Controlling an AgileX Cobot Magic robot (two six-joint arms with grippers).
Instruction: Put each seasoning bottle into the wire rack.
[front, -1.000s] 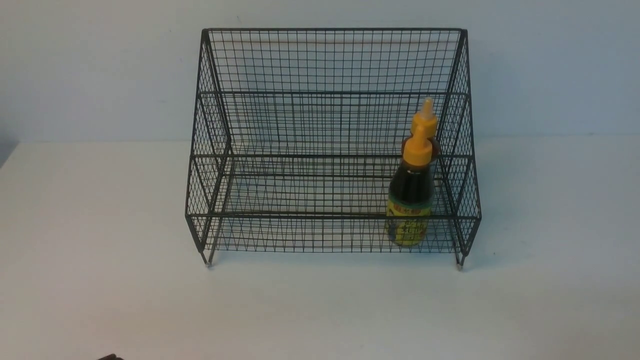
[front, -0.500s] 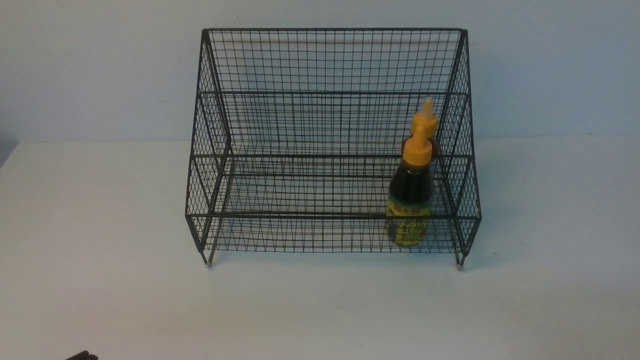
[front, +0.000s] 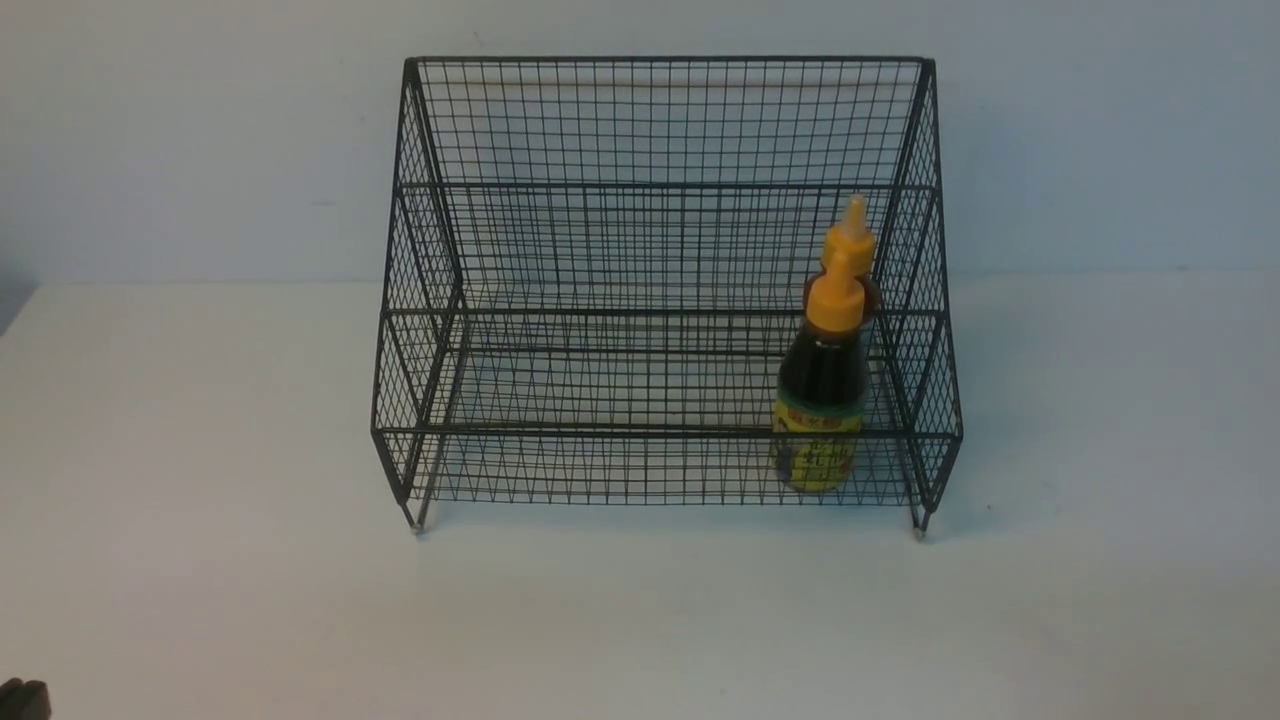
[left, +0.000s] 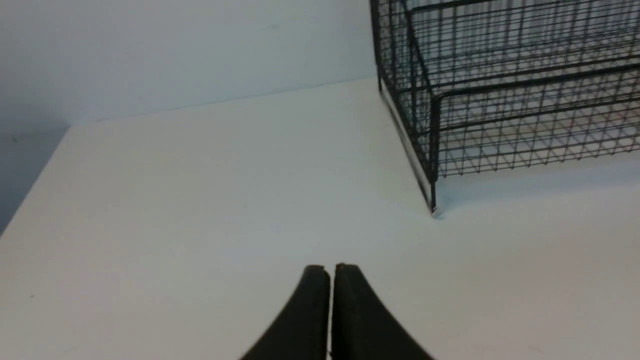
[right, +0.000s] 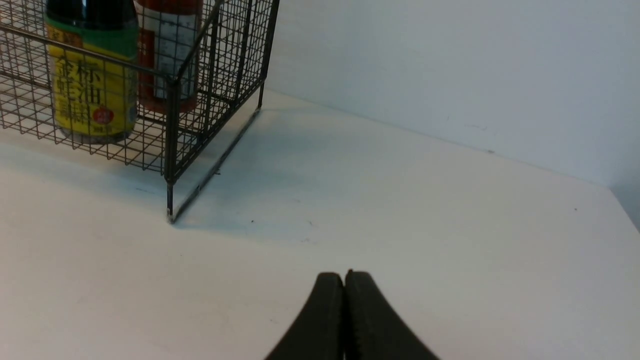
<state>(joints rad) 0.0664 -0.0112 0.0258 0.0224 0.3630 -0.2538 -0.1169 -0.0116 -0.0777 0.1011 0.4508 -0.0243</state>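
Hanging low over the bare table (left: 200, 200) with fingers pressed together and nothing between them, the left gripper (left: 327, 270) and right gripper (right: 344, 276) sit well clear of the wire rack (front: 660, 120), which fits a job already done. Both bottles stand upright at the rack's right end, nozzles pointing straight up: the dark sauce bottle (front: 822, 400) on the front lower tier, the red sauce bottle (right: 170, 55) just behind it, mostly hidden from the front.

Black wire rack (front: 660, 250); glossy bottles (front: 822, 400); matt white table (front: 200, 500).
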